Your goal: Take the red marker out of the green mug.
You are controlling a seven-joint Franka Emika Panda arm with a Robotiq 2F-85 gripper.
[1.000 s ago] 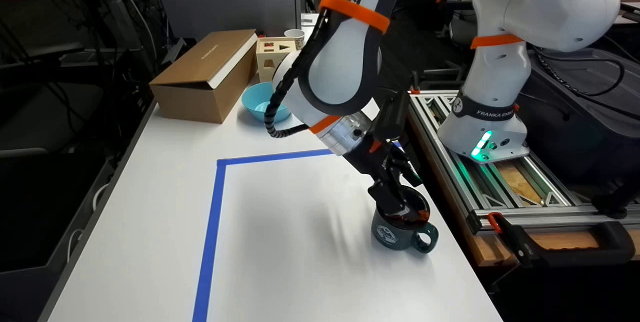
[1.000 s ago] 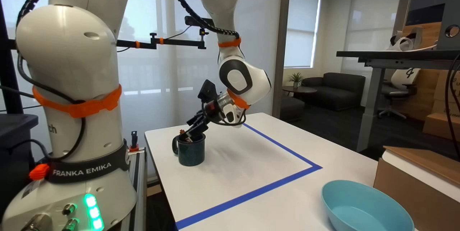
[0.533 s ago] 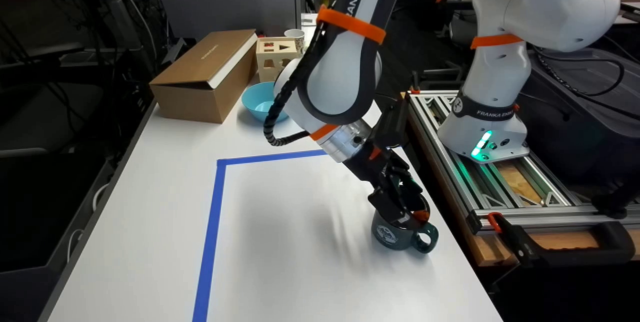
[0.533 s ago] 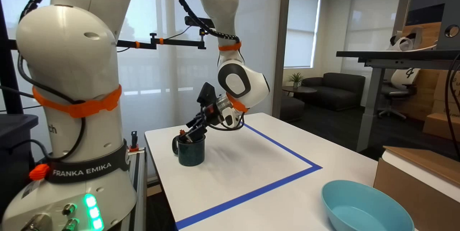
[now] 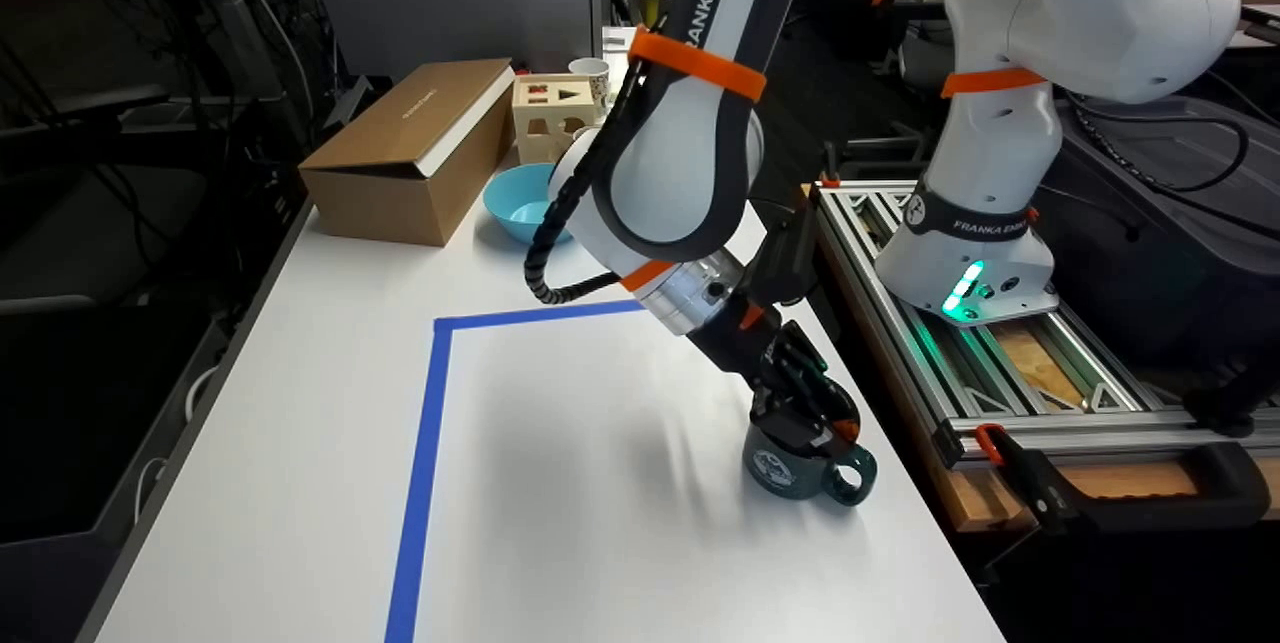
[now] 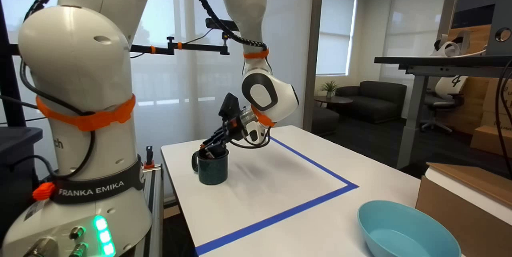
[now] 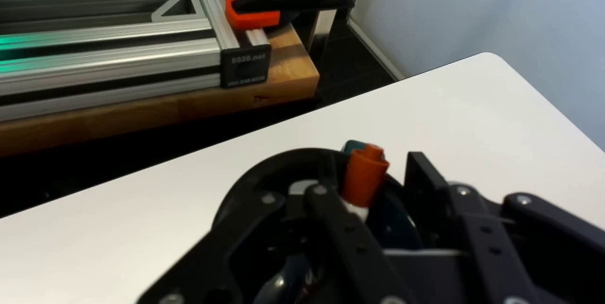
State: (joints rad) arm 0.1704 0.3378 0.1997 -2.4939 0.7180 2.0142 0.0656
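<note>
Orange-red, the upper end of the red marker (image 7: pixel 364 178) sticks up from the mouth of the green mug (image 6: pixel 213 172), with a little white showing just below it – its lower part I cannot see. My hand (image 7: pixel 372 169) slants down at the mug's mouth, its two fingers (image 7: pixel 423 178) spread apart and the marker between them. In the wrist view one finger is right beside the marker, though I cannot tell whether they touch; a gap shows between the marker and the other finger. The mug stands upright on the white desk (image 5: pixel 560 493), near its edge. In both exterior views a light blue bowl (image 6: pixel 404 219) sits well apart from the mug – close to a cardboard box (image 5: pixel 380 198).
</note>
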